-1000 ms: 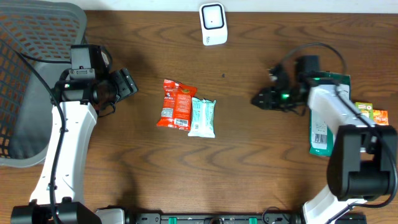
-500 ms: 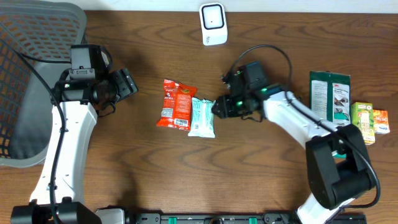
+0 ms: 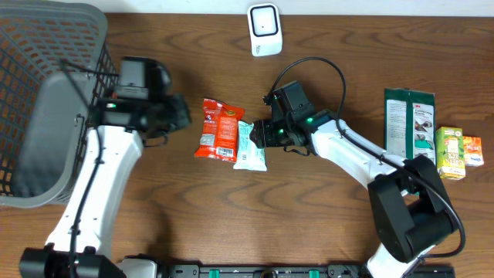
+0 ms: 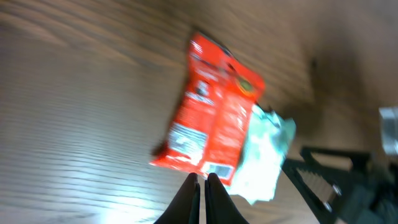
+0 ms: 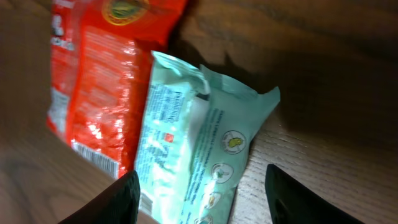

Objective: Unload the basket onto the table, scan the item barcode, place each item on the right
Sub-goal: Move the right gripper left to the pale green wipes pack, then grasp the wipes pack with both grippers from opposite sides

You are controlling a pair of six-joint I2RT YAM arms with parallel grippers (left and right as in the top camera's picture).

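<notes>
Here the spread right claw [image 3: 258, 133] hovers over the mint packet [image 5: 199, 143].

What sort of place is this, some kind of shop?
Probably a mock shop checkout on a wooden table: a white scanner at the back edge, a red snack bag beside a pale packet, and a plastic basket.

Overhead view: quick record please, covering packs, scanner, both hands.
red pack: lying flat, left of mint pack
mint pack: lying flat, against red pack
scanner: far edge, untouched
left hand: shut, empty, beside red pack
right hand: open, over mint pack
basket: far left
</notes>
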